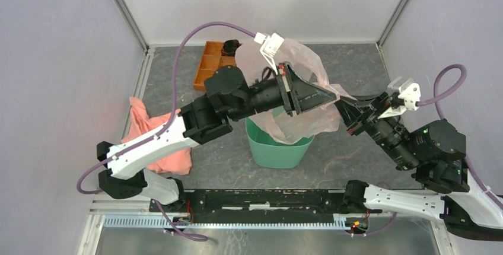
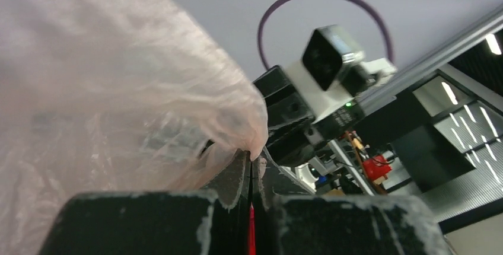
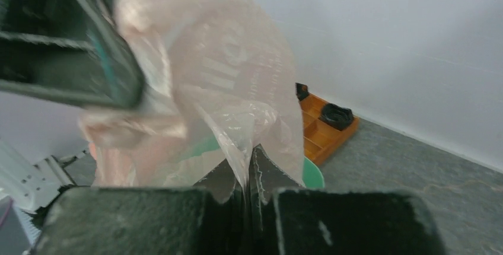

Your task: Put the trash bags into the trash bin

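So both are clamped tight on the trash bag [image 1: 299,59] (thin pink film) — left gripper [image 1: 332,93] and right gripper [image 1: 345,105] pinch its right edge, holding it up over the trash bin [image 1: 279,149] on the table [image 1: 356,65].

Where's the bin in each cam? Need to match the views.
Top: bin at centre, beneath the bag.
Left wrist: not in it.
Right wrist: green sliver of bin, low and right of centre, behind the bag.
Shared landmark: the bag, in all three.
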`<state>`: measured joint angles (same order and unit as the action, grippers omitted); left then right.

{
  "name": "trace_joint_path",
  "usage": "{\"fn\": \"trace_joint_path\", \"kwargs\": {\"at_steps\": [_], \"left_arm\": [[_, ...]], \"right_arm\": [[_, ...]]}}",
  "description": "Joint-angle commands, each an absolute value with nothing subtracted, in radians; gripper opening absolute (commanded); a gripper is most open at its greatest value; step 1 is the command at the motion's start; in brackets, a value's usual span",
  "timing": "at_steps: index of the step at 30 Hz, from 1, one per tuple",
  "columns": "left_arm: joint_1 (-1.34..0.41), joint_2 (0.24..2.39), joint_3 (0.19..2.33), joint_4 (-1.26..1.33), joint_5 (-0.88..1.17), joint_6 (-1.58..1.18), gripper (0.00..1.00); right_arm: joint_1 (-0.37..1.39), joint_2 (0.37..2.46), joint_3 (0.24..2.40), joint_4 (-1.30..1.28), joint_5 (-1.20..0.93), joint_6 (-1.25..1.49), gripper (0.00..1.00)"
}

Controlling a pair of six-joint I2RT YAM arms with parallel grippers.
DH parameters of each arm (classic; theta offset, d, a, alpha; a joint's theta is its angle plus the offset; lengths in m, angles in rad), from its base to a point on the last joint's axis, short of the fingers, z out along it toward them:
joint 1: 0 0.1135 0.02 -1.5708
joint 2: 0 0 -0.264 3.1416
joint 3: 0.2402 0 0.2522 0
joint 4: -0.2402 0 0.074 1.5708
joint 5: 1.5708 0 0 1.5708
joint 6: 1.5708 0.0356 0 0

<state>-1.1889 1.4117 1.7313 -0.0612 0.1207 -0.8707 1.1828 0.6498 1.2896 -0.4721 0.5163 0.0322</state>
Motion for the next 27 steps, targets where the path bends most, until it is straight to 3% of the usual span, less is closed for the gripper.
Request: {"fn": "trace_joint_path", "kwargs": {"at_steps": [1,3,9,13,15,20,27], "left_arm": [[-1.214,1.387,1.698,-0.076,-0.048,-0.805,0.02],[-1.214,1.384,1.684,-0.077,-0.059,-0.823,0.02],[-1.216,1.379,1.701,-0.094,-0.062,-0.834,0.02],[-1.216,1.375,1.717,-0.107,-0.056,-0.833,0.02],[-1.217,1.376,1.718,-0.107,-0.042,-0.839,0.02],[-1.221,1.350,1.701,-0.107,-0.010,-0.847,0.02],[-1.222,1.308,1.709,-0.206,0.007,-0.823,0.02]], "right_arm": [[1.183,0.627,1.208,-0.264,0.357,0.072,0.13],[1.183,0.631,1.185,-0.199,0.275,0.053,0.24],[1.183,0.625,1.132,-0.135,0.111,-0.065,0.44],[1.183,0.592,1.023,0.026,0.134,-0.086,0.70],[1.182,0.615,1.011,0.087,0.136,-0.100,0.77],[1.182,0.649,1.026,0.124,0.245,-0.121,0.74],[1.182,0.612,1.006,0.143,0.172,-0.240,0.72]]}}
